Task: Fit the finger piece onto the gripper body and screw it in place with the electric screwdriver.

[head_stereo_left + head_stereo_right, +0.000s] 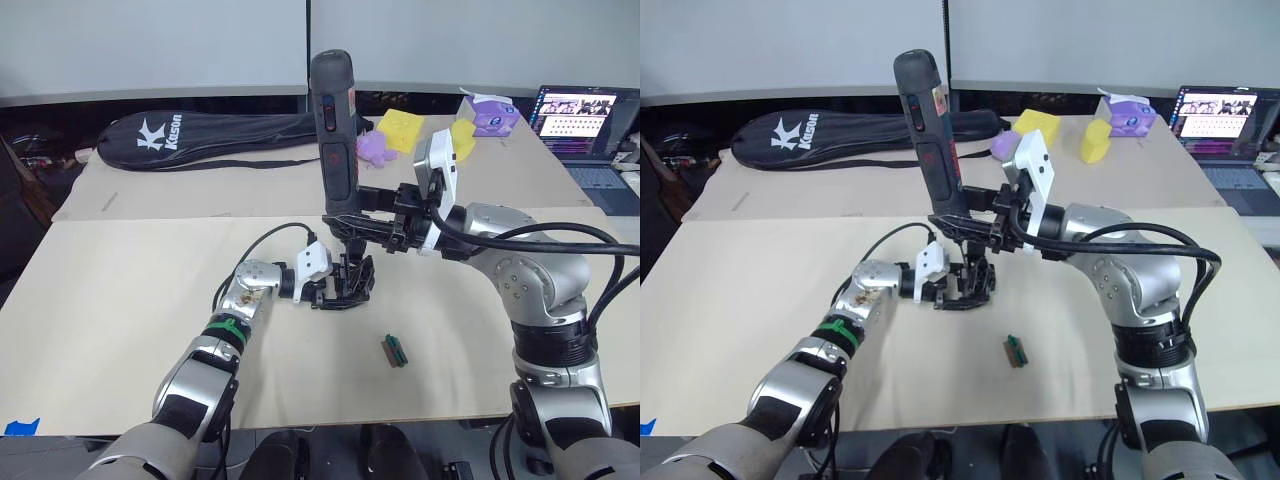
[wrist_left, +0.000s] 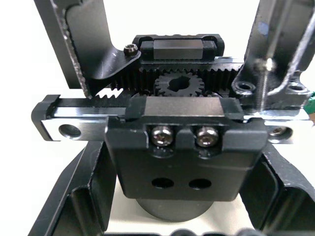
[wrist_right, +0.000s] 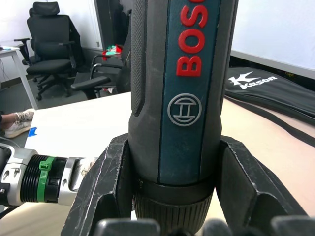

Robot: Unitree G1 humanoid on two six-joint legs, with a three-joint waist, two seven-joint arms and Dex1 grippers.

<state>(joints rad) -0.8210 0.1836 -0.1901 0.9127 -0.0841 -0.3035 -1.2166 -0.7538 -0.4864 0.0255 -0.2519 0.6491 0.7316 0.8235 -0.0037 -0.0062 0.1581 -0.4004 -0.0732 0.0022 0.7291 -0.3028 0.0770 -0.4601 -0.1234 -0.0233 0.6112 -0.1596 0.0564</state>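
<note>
My left gripper (image 1: 328,290) is shut on the gripper body (image 1: 350,280), a black block resting on the table (image 1: 120,300) at its middle. In the left wrist view the gripper body (image 2: 172,157) shows a toothed rack, a centre gear and two screws, held between my fingers (image 2: 74,196). A black finger piece (image 2: 288,44) stands on one rail end. The thin metal bit (image 2: 268,64) comes down onto it. My right gripper (image 1: 352,226) is shut on the electric screwdriver (image 1: 333,110), upright above the body with the bit pointing down, also seen as the screwdriver (image 3: 182,98).
A tiny green-and-brown piece (image 1: 395,350) lies near the table's front. At the back lie a black racket bag (image 1: 200,135), yellow blocks (image 1: 400,128), a purple toy (image 1: 372,148), a tissue box (image 1: 490,115) and a laptop (image 1: 590,125). Black cables (image 1: 560,250) trail from my right arm.
</note>
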